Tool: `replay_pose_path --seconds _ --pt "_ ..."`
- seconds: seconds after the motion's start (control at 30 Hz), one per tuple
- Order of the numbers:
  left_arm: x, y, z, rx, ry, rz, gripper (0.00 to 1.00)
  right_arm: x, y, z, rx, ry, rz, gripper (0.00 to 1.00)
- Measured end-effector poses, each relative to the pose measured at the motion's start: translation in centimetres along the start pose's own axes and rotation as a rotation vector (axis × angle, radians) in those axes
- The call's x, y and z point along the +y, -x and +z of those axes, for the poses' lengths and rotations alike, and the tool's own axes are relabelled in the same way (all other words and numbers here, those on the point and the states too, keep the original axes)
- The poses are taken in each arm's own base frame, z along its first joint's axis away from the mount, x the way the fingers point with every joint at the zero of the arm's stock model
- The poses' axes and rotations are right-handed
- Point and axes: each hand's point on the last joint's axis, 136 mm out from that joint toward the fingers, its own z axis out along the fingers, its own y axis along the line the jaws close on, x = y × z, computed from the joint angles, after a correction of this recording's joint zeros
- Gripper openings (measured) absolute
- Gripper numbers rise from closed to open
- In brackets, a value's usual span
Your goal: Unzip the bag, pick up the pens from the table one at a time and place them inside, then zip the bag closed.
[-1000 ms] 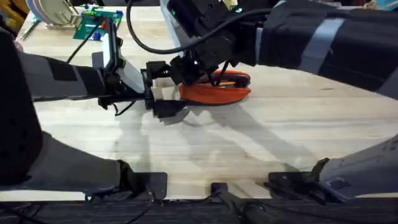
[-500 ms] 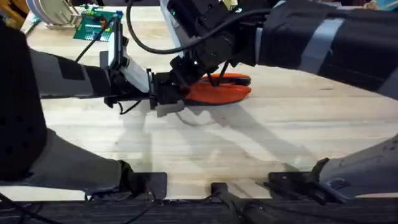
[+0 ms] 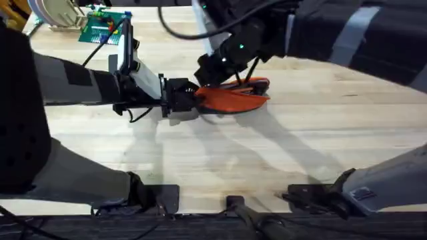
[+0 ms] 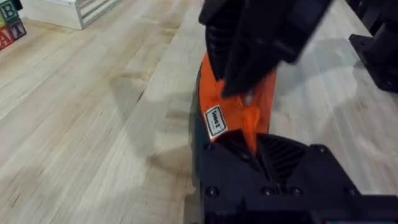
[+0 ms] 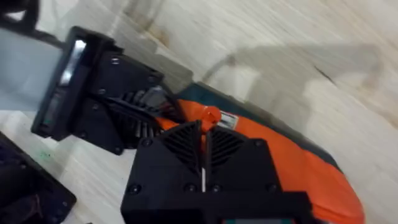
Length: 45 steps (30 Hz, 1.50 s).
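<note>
The orange bag (image 3: 235, 98) lies on the table (image 3: 280, 153) near its middle. My left gripper (image 3: 189, 99) reaches in from the left and is shut on the bag's left end; in the left wrist view the orange fabric (image 4: 249, 118) is pinched between its jaws, beside a white label (image 4: 214, 121). My right gripper (image 3: 212, 73) comes down from the upper right over the same end. In the right wrist view it (image 5: 204, 127) is shut, with the small orange pull tab (image 5: 210, 115) at its fingertips. I cannot make out the pens.
A green circuit board (image 3: 100, 25) and a white rack (image 3: 57, 13) sit at the far left corner. A white crate (image 4: 68, 9) and letter blocks (image 4: 9, 28) stand beyond the bag. Bare wood lies in front of and right of the bag.
My left gripper has slid right and shut on the bag's left end. The right arm has shifted slightly to the right while staying over that end.
</note>
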Motion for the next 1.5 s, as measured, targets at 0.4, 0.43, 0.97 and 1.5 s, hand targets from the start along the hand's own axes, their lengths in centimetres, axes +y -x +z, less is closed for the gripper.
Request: replay_pose_path --seconds 0.4,0.43,0.97,1.5 --pt "0.1 0.7 0.1 -0.025 -0.011 0.021 0.044 -7.5 -0.1 -4.9 -0.035 -0.027 0.254 0.031" --pt "0.2 0.8 0.1 -0.027 -0.012 0.023 0.044 -7.8 -0.2 -5.2 -0.033 -0.027 0.265 0.031" --pt "0.2 0.4 0.1 -0.008 -0.005 0.010 0.044 -15.5 -3.4 -7.1 0.021 -0.160 0.460 0.033" --pt "0.1 0.3 0.2 -0.003 -0.009 0.011 0.042 -21.0 -10.4 -3.9 0.117 -0.175 0.674 0.033"
